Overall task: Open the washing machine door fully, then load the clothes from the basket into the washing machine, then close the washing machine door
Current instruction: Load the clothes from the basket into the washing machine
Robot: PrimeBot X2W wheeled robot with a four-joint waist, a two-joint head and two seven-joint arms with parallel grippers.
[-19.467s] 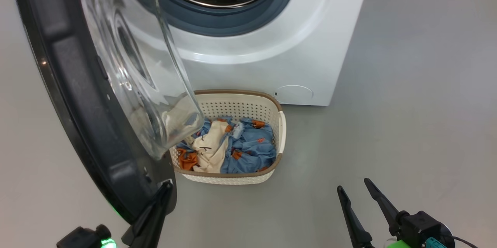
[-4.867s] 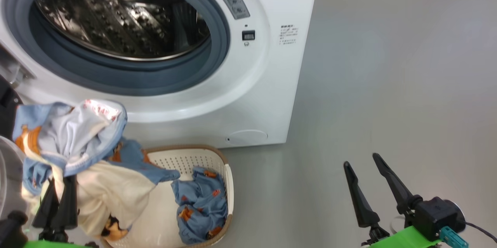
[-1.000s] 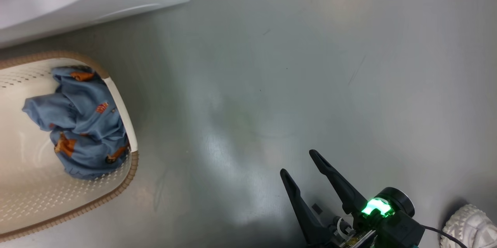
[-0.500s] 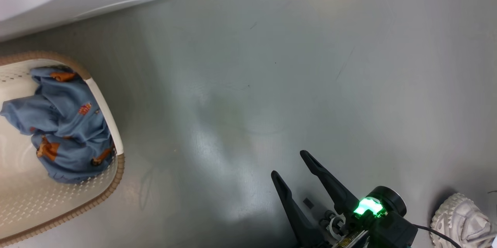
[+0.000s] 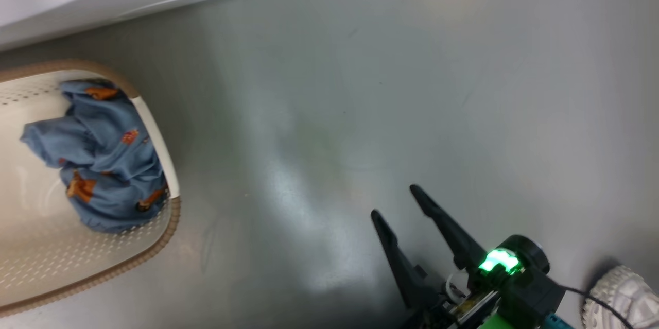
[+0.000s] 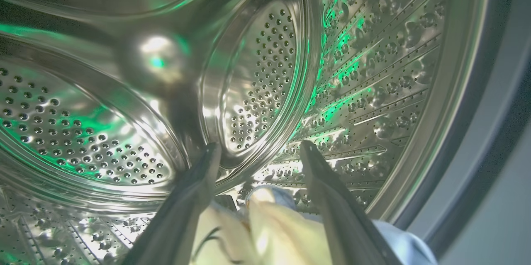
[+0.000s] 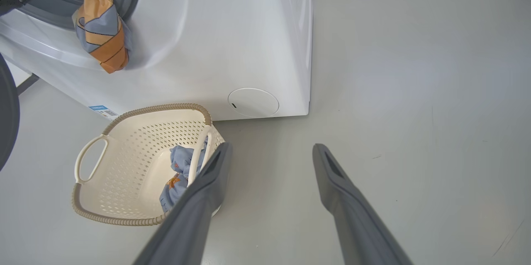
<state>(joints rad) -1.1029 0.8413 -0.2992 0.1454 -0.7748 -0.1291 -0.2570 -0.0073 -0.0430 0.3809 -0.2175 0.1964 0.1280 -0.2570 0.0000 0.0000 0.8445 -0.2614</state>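
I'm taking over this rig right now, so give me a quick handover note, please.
Left gripper: open inside the drum, cream and blue clothes lying between its fingers.
Right gripper: open, empty, above the floor.
Door open.
One blue garment lies in the basket; an orange-blue piece hangs out of the washing machine opening.
Left: tuck that in, load the garment, close the door.

I saw one washing machine (image 7: pixel 232 28) and one basket (image 7: pixel 157 108) with two white handles (image 7: pixel 89 159). The clothes (image 7: pixel 176 163) were in three lots: one blue piece (image 5: pixel 98 164) in the basket, one orange and blue piece (image 7: pixel 101 28) hanging at the machine's mouth, and one cream bunch (image 6: pixel 282 232) in the drum (image 6: pixel 257 70). There were two grippers, the left gripper (image 6: pixel 260 146) and the right gripper (image 5: pixel 395 201), and one white shoe (image 5: pixel 623 293).
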